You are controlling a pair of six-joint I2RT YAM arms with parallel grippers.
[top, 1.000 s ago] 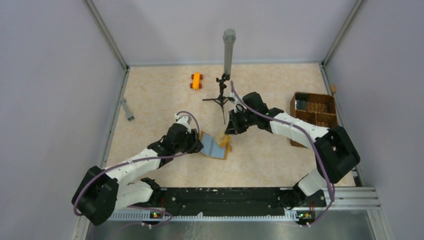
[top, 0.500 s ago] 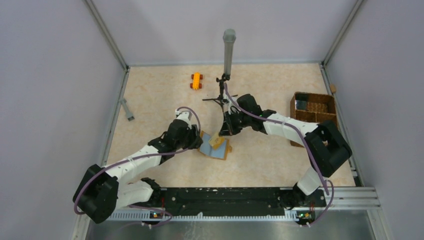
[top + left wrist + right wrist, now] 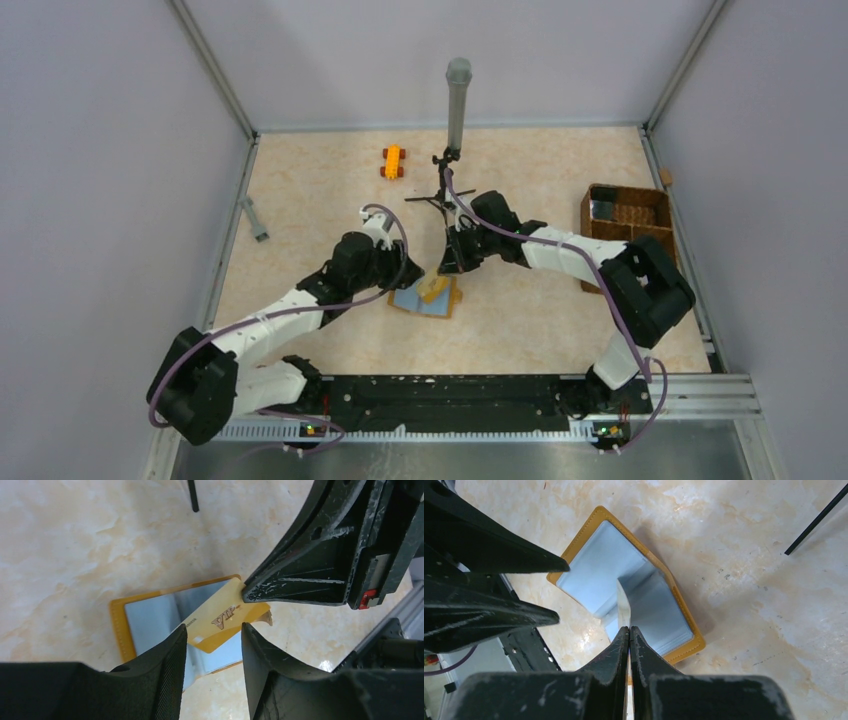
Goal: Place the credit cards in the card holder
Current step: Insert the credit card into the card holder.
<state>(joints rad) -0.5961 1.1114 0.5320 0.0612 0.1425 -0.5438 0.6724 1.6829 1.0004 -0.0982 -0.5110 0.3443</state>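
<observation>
The flat mustard-orange folding wallet [image 3: 118, 622] lies open on the beige marbled desk [image 3: 320, 200], near the middle and between the two arms. Its orange rim frames a pale blue-silver lining that faces up.

The right tool [image 3: 629, 628] is closed, its two black fingers pressed together on one corner of a thin gold-coloured rectangular card lettered VIP [image 3: 220, 620]. The card slants down from that pinched corner across the open wallet, and its lower end sits over the lining. The right wrist view shows the card almost edge-on, as a thin sliver running out from the fingertips above the wallet's fold.

The left tool [image 3: 214, 632] comes in from the other side with its fingers spread apart. They flank the card's lower end, one fingertip at the card's lower-left corner and the other overlapping its long lower edge. The pictures do not show whether either fingertip presses on the card. The two tools are close together over the wallet.

Well apart from them, a small orange toy car with dark red wheels [image 3: 392, 161] sits toward the far side of the desk. A black tripod carrying a grey upright tube [image 3: 457, 100] stands just behind the right arm. A brown wicker compartment basket [image 3: 628, 235] rests near the right edge.
</observation>
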